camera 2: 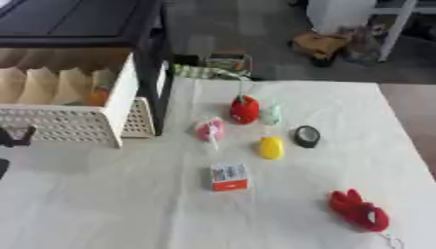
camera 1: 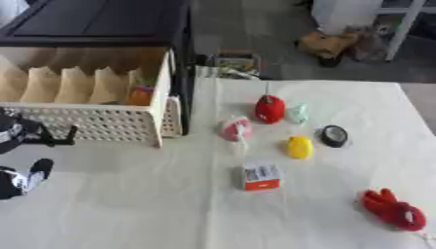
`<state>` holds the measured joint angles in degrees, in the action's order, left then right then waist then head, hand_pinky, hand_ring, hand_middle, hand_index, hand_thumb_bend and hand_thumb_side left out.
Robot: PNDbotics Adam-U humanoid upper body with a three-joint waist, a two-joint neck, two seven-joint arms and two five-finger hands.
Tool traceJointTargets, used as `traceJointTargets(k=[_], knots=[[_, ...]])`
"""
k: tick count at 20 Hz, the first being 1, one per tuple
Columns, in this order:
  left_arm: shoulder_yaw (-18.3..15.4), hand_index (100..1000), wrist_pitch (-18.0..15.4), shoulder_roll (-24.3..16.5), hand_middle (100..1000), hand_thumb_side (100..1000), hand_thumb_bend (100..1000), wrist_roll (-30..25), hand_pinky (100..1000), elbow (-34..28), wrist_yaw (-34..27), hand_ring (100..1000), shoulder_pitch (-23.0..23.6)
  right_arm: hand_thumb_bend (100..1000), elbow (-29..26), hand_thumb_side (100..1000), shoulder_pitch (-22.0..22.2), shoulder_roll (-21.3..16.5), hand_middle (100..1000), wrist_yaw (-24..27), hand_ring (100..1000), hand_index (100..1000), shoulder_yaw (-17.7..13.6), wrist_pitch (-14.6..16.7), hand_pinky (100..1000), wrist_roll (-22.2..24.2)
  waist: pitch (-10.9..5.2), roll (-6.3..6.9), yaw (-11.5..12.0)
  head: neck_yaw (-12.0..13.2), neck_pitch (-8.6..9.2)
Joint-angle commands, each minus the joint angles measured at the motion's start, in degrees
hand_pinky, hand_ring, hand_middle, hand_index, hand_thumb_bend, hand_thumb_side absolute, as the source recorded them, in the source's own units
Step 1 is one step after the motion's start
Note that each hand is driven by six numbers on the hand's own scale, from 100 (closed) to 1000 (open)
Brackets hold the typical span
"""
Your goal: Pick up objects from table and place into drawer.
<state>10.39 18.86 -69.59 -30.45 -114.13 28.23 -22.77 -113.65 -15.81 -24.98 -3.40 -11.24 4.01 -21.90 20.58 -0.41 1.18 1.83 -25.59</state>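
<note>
Several small things lie on the white cloth: a red object (camera 1: 270,109), a mint green one (camera 1: 297,113), a pink round one (camera 1: 236,129), a yellow one (camera 1: 299,147), a black round one (camera 1: 334,135), an orange and white box (camera 1: 262,177) and a red plush item (camera 1: 392,209). The cream perforated drawer (camera 1: 102,124) stands pulled out at the left, with an orange object (camera 1: 140,95) in its right compartment. My left hand (camera 1: 26,179) shows at the left edge below the drawer front, fingers (camera 1: 58,137) spread and holding nothing. No right hand is visible.
The drawer belongs to a dark cabinet (camera 1: 94,22) at the upper left. Cream dividers (camera 1: 64,85) split the drawer. Beyond the table's far edge the floor holds a small bin (camera 1: 236,63), a brown bag (camera 1: 328,44) and a white frame (camera 1: 400,29).
</note>
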Motion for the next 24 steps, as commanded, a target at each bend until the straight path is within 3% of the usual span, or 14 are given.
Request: traceJointTargets(k=[1,14,24], knots=[[-0.8,746,-0.5,-2.7,100,408,105,0.0,100,-0.5,0.4,100,0.1,100,-0.9,698,-0.3,-0.8,477,0.3,526,737,-0.5,0.0,742,-0.1,-1.27,0.05,0.2,-0.1,0.03],[-0.6,751,-2.9,-2.8,100,408,105,1.3,100,-0.5,-0.2,100,0.2,100,-0.9,698,-0.2,-0.7,476,0.3,526,737,-0.5,-0.2,743,0.0,-1.43,-0.04,0.5,-0.1,-0.2],[-1.5,970,-3.7,-2.2,100,408,105,2.8,100,-0.5,-2.6,100,-0.2,100,-0.9,699,-0.3,-0.6,476,0.2,527,737,-0.5,-0.3,744,0.0,-1.61,-0.2,0.8,-0.2,-0.3]])
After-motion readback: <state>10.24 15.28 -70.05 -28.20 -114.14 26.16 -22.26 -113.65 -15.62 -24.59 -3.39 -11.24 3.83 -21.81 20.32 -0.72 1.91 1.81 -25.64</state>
